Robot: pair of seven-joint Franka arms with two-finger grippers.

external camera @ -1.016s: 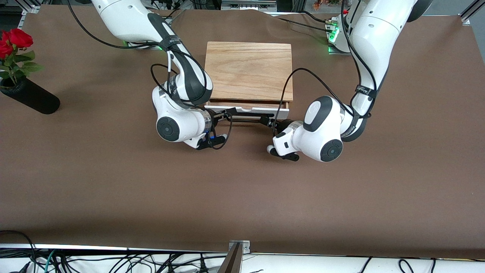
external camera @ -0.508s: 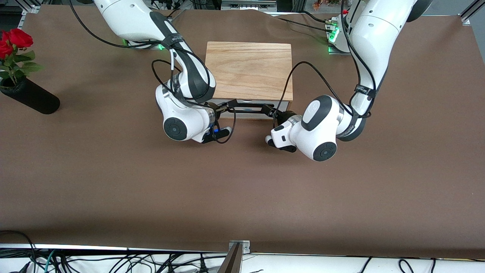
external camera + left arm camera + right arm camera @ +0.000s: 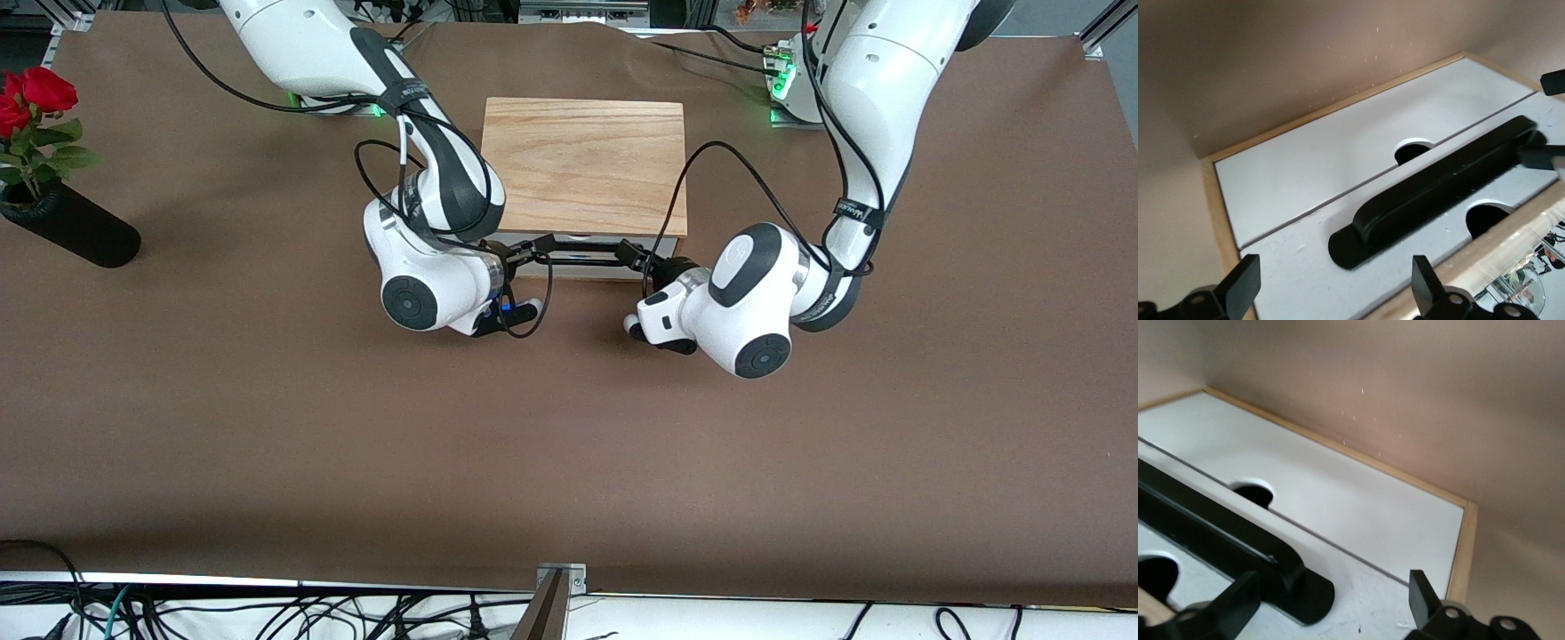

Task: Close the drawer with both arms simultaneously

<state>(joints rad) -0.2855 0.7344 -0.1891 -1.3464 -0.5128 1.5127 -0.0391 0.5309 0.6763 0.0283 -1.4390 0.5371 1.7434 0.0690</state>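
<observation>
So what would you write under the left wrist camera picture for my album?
Left gripper, jaws open, faces the shut drawer and its black bar handle.

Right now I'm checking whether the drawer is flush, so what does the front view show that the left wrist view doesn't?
Only the front view shows the wooden box's top, both arms, the right gripper at the handle's end, and a black vase of red roses toward the right arm's end of the table.

Only the left wrist view shows the white panels' seams and finger cut-outs up close.

Both show the drawer pushed in, its black handle, and the open left gripper at it.
</observation>
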